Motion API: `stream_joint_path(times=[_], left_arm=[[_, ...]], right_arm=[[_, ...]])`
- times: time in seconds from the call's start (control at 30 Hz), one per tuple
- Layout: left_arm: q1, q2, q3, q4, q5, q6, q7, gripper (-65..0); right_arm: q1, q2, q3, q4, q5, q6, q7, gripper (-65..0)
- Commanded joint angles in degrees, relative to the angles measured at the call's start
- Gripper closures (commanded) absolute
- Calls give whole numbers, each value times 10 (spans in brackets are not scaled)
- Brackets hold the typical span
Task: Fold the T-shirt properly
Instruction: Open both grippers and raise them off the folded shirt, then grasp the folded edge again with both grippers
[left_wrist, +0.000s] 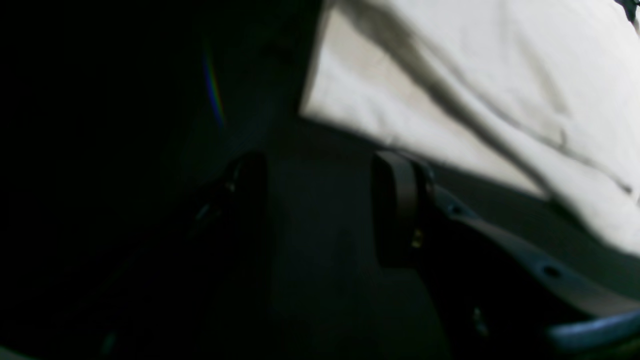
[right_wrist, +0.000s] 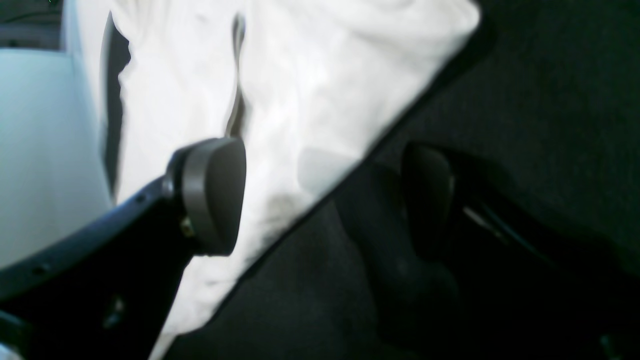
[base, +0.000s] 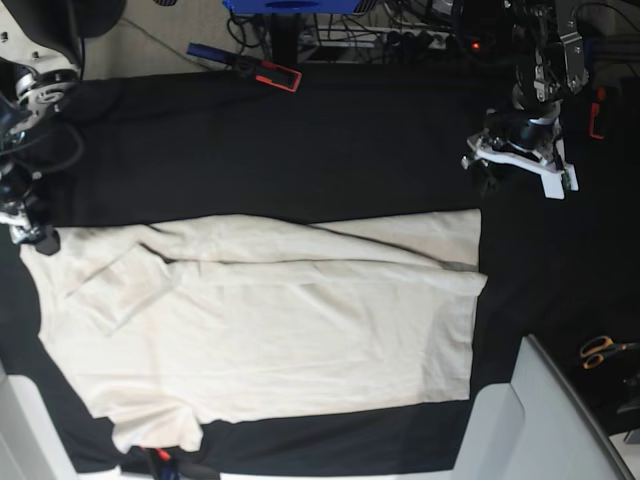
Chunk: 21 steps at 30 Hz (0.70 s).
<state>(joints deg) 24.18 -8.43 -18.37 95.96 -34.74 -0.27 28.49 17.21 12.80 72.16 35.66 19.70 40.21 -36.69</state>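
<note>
T-shirt (base: 270, 340): spread flat on the black table cover (base: 300, 150), cream and wrinkled, far edge folded over toward the middle, one sleeve doubled across the body on the base view's left.
Fold line: long soft ridge running across the shirt, from near the folded sleeve to the edge on the base view's right.
Left gripper (left_wrist: 320, 210): jaws apart over bare black cover, nothing between them; shirt edge (left_wrist: 450, 90) just beyond the fingertips, not touched as far as the wrist view shows.
Left arm in base view: up at the far right (base: 520, 150), well clear of the shirt's corner.
Right gripper (right_wrist: 325, 195): jaws wide apart, straddling the shirt's edge; one pad (right_wrist: 215, 195) over the cloth, the other over the dark cover; contact with the fabric too blurred to call.
Right arm in base view: at the left edge (base: 30, 235), right at the shirt's far corner.
Scissors (base: 600, 350): orange-handled, on the cover near the right edge, well apart from the shirt.
Clamp (base: 245, 65): blue and red, lying at the table's far edge.
</note>
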Motion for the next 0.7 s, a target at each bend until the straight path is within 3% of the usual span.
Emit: stream_joint_path(times=[0.0, 0.17, 0.37, 0.57, 0.67], left_arm=[[-4, -3, -3, 9, -8, -6, -13, -306], [7, -2, -4, 9, -8, -6, -14, -306], [7, 1, -4, 7, -10, -6, -14, -306], [8, -1, -4, 7, -10, -6, -14, -306], [8, -1, -4, 6, -10, -6, -14, -306]], right_arm=[[16, 20, 1, -12, -1, -2, 10, -459], [32, 52, 1, -77, -1, -2, 45, -452], [45, 60, -4, -95, -2, -2, 58, -288], [45, 60, -4, -95, -3, -2, 58, -191], [45, 60, -4, -95, -3, -2, 59, -96]])
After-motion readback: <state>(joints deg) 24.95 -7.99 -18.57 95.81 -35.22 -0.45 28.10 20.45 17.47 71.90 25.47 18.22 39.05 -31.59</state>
